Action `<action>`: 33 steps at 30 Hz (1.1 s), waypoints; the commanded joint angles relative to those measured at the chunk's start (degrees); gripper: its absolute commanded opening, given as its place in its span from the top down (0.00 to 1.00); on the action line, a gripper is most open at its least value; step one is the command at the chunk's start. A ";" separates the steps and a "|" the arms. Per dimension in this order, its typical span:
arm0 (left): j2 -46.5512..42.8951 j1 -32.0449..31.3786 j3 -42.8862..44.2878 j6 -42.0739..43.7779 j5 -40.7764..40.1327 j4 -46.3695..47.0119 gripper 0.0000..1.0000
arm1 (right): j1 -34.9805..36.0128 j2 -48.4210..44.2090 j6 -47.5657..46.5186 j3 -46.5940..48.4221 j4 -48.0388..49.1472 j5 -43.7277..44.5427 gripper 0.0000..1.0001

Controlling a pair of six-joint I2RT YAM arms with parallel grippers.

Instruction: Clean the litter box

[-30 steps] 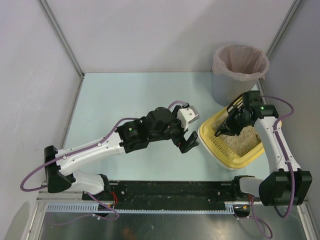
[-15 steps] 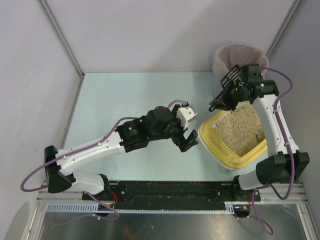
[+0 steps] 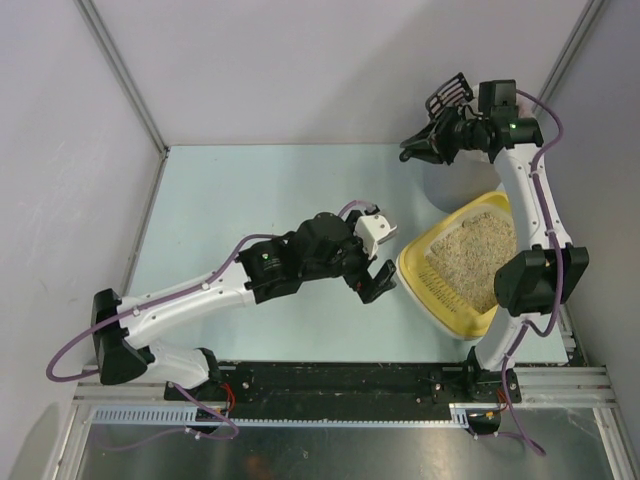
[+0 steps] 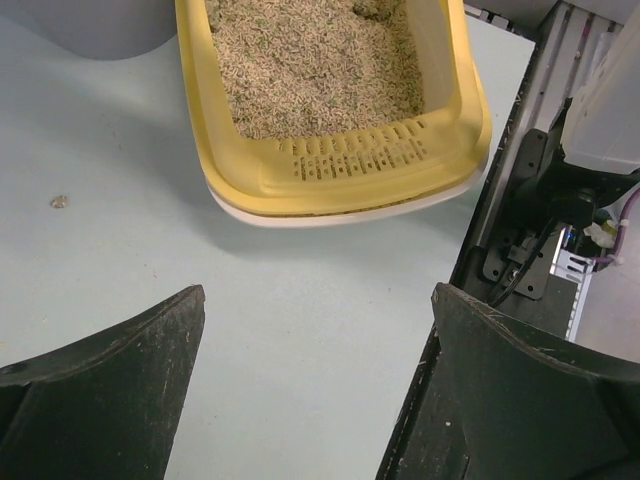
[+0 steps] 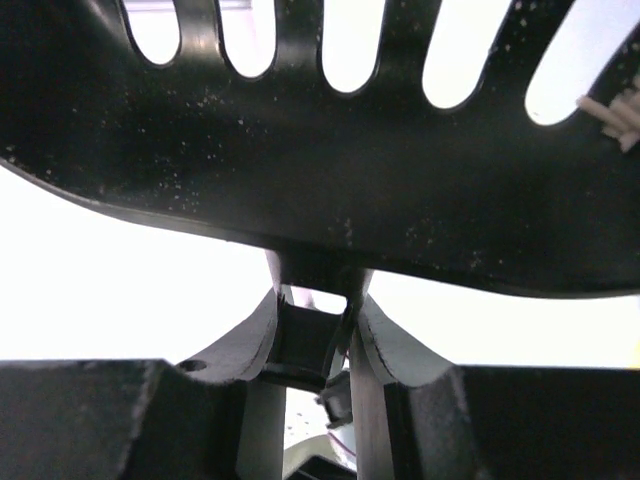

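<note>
- One litter box [image 3: 418,283], a yellow tray with beige litter [image 3: 472,262] inside, sits on the right side of the pale surface [image 3: 250,200]. It is just ahead of the right arm's base, with its far corner near the bin.
- One grey bin [image 3: 448,186] stands behind the tray, mostly hidden under the raised right arm.
- One black scoop [image 3: 447,98] is held high above the bin, roughly level. The right wrist view shows five long slots in its blade, with a few pale grains clinging at the right edge.
- The right fingers [image 5: 400,345] are closed tight on the scoop's narrow handle, both pads pressed against it.
- The left fingers [image 4: 110,390] are spread wide with nothing between them. They hover high over the surface just beside the tray's left rim, not touching it.
- The left wrist view shows the tray's near wall with small slits cut into the yellow rim, and a white layer showing beneath the yellow along that edge.
- One small speck [image 4: 60,201] lies on the surface to the left of the tray, apart from it.
</note>
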 commanded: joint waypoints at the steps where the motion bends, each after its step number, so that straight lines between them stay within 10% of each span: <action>1: -0.10 0.53 -0.17 1.73 -1.31 1.68 0.00 | -3.08 0.62 10.75 -0.72 19.43 -12.27 1.00; 10: 0.77 0.70 -0.08 1.47 -0.61 1.68 0.00 | -10.37 -2.54 59.59 -26.19 85.25 -20.56 1.00; 18: 1.48 0.62 -0.08 1.55 -1.31 1.60 0.00 | -12.58 4.82 92.83 -29.20 125.14 -15.30 1.00; 33: 1.74 0.62 -0.08 1.55 -1.49 1.68 0.00 | -12.49 9.67 111.05 -34.28 142.34 -4.93 1.00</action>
